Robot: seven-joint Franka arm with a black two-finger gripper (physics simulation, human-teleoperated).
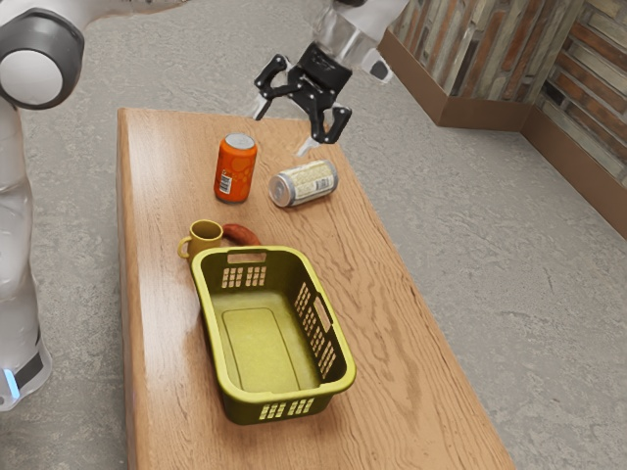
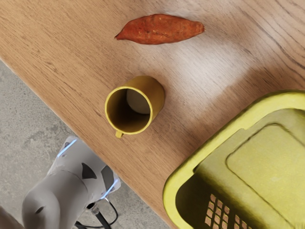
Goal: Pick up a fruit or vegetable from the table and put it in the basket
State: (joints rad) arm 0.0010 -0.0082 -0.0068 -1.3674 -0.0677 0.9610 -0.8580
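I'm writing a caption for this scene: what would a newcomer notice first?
Probably the yellow-green basket, standing empty on the wooden table. Next, the bright orange can upright beside a can lying on its side, then the reddish sweet potato near the mug.

A long, pale-brown wooden bench [image 1: 392,343] stands on a mottled grey concrete floor [image 1: 509,264]. Beyond, walls of mixed brown and grey wooden slats [image 1: 495,54] meet at a corner above a plain brown baseboard [image 1: 480,113].
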